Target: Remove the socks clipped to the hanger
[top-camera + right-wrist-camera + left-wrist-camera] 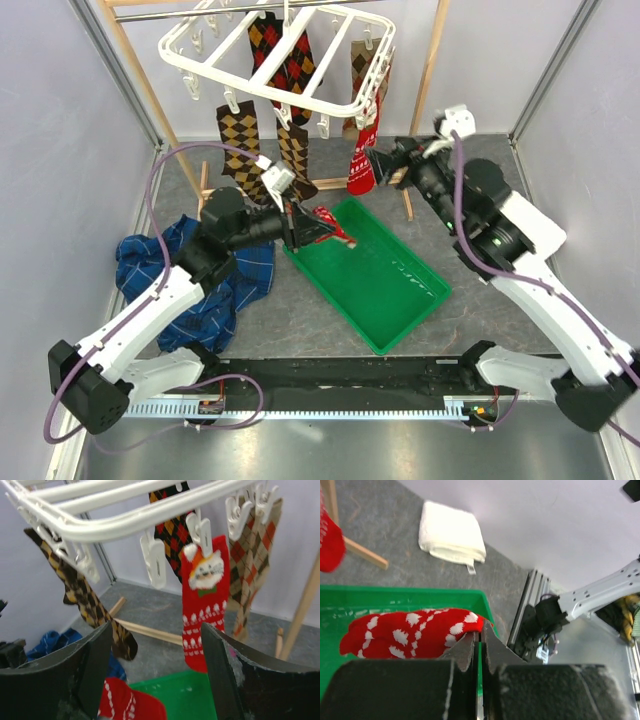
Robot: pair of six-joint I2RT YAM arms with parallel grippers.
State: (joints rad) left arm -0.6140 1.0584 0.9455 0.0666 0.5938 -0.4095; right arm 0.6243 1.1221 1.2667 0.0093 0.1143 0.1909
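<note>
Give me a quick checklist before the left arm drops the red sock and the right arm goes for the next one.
1. Left gripper shut on the red patterned sock: ok.
2. That sock is over the green tray: ok.
3. Right gripper open: ok.
4. Santa sock lined up in the right gripper's gap: not ok, off to the right in the wrist view. Whether it is close enough to grip: cannot tell.
5. Santa sock freed from its clip on the hanger: not ok, still clipped.
</note>
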